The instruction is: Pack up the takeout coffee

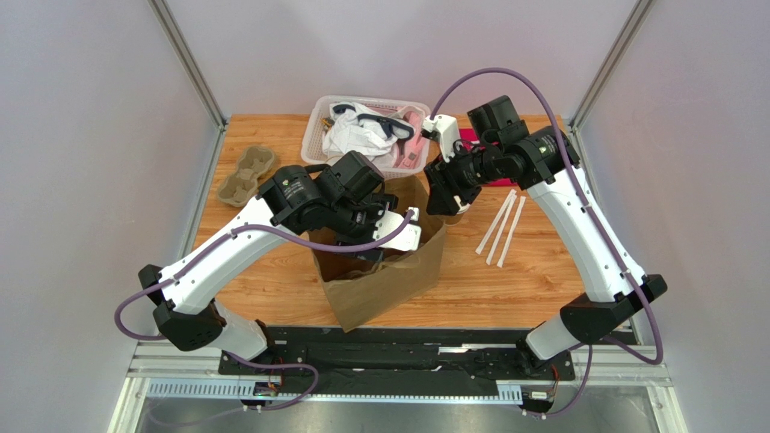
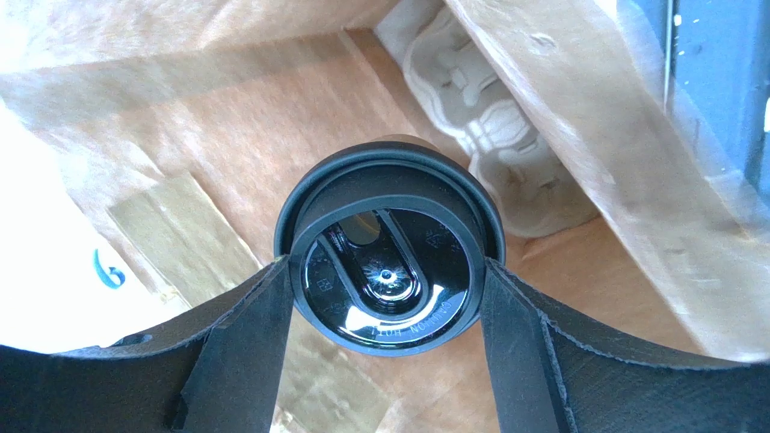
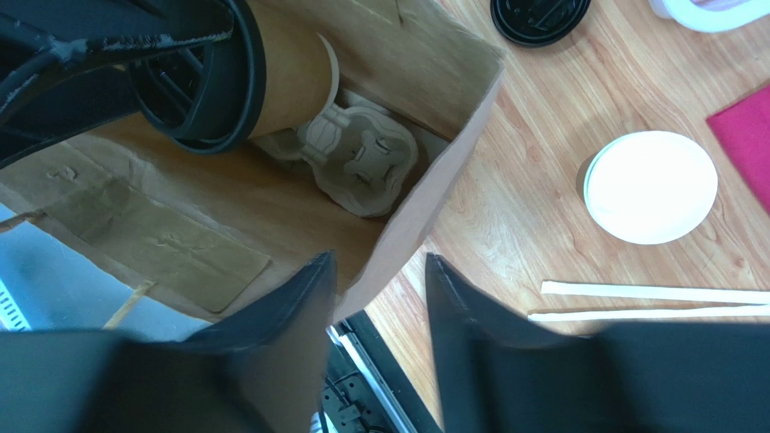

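The takeout coffee (image 2: 389, 271), a kraft cup (image 3: 285, 77) with a black lid, hangs tilted inside the open brown paper bag (image 1: 389, 280). My left gripper (image 2: 387, 263) is shut on it, one finger pressed against each side of the lid. Below the cup, a moulded pulp cup tray (image 3: 361, 158) lies on the bag's floor. My right gripper (image 3: 380, 260) straddles the bag's right rim (image 3: 452, 135). Its jaws stand apart, one finger inside the bag and one outside. From above, both grippers (image 1: 380, 230) (image 1: 447, 203) hover at the bag's mouth.
A second pulp tray (image 1: 246, 174) lies at the back left. A white basket (image 1: 366, 108) of cloths and glasses stands at the back. Wrapped straws (image 1: 502, 225) lie right of the bag. Near them are a white-topped round cup (image 3: 651, 185), a black lid (image 3: 539, 13) and a pink cloth (image 3: 746, 135).
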`<state>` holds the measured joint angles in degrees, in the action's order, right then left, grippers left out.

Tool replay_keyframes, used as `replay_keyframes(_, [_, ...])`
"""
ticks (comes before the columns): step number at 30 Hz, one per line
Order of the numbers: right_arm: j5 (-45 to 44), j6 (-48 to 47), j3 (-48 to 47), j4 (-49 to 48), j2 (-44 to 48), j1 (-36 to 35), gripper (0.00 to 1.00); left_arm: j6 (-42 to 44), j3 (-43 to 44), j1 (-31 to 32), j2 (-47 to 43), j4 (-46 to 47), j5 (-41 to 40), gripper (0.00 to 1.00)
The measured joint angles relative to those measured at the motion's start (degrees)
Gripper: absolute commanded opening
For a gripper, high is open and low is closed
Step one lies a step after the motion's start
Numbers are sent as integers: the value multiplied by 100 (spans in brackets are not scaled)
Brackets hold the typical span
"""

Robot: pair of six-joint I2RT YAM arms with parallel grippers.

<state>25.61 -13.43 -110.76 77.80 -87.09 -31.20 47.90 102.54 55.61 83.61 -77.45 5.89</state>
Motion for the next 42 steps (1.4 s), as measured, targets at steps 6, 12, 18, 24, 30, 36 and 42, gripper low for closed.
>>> replay_keyframes(6, [-83, -450, -1147, 105, -476, 0, 80, 15, 195, 2, -2, -4, 299, 7])
replay_keyframes(12, [-146, -1119, -1980, 31, -848, -28, 81, -7, 210, 17, 4, -2, 501, 8])
replay_keyframes(18, [-199, -1891, -1670, 22, -859, -503, 83, -125, 208, 17, 4, -2, 656, 8])
replay_keyframes(24, [-348, -2291, -1364, -131, -1043, -1001, 82, -313, -26, 17, -17, -92, 758, 8])
replay_keyframes(30, [-411, -2396, -1351, -321, -1451, -1036, 77, -459, -326, 17, -153, -70, 782, 8])
replay_keyframes(36, [-420, -2444, -1215, -361, -1550, -1080, 52, -549, -586, 17, -396, -70, 807, 8])
replay_keyframes(42, [-470, -2553, -1088, -400, -1534, -1117, 0, -621, -870, 17, -643, -66, 800, 6])
